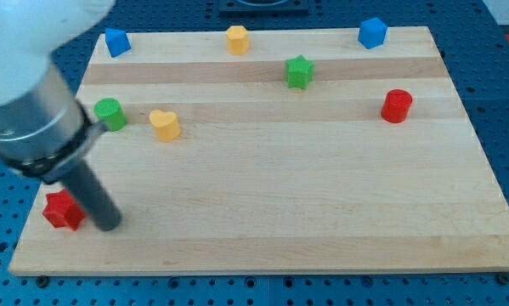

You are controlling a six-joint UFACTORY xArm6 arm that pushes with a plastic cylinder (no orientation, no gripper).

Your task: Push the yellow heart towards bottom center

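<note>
Gripper-wise there's nothing to clench or release, just a dark rod, and my tip [108, 223] is down on the desk [305, 212] near the bottom left corner, just beside the red star [63, 210] on that block's right. Can't quite tell if they're touching, but it's very close.

Yellow heart [164, 124] sits in the left part of the desk, above the middle, well apart from my tip. Green cylinder [110, 113] is near it on the left, close to the left edge and partly tucked behind the arm's grey body.

Room-wise, the heart has loads of it: bare wood all the way from the heart to the bottom edge and across the bottom center. The whole lower half holds only the red star and my tip, both off in that left corner.

Everything else hugs the top or the sides. Blue block [116, 42] is right at the top left corner, a yellow block [237, 39] sits on the top edge around the middle, and a blue cube [372, 32] sits on the top edge further right. Green star [299, 71] is a bit below the top edge, right of center. Red cylinder [397, 105] stands toward the right edge.

No containers on the desk, only loose blocks.
</note>
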